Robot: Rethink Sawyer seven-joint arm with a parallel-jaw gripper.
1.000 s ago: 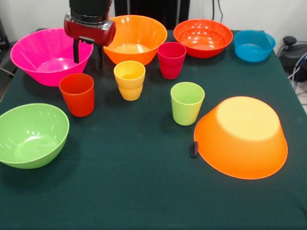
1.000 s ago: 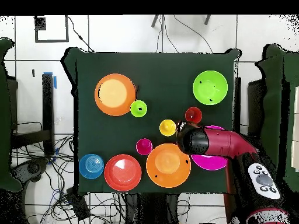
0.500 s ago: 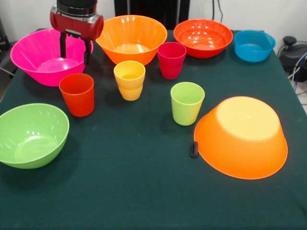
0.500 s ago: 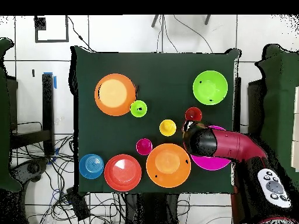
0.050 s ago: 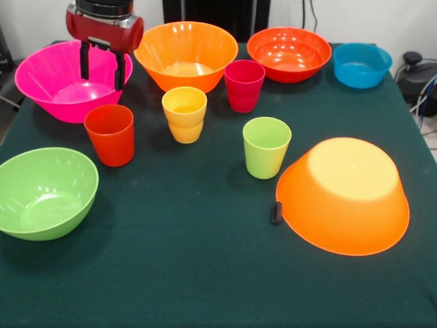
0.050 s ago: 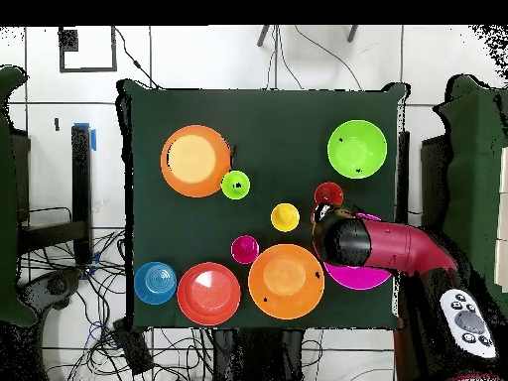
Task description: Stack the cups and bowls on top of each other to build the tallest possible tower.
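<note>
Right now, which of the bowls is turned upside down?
The large orange bowl beside the green cup is upside down, its flat base facing up. Every other bowl, including the second orange one, sits open side up.

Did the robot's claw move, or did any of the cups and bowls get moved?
Only the gripper moved: it slid sideways from beside the upright orange bowl to hang over the pink bowl, open and empty. It took hold of nothing. Every cup and bowl stayed where it was.

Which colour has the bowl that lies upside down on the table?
Orange: the upside-down bowl shows best in the front view.
</note>
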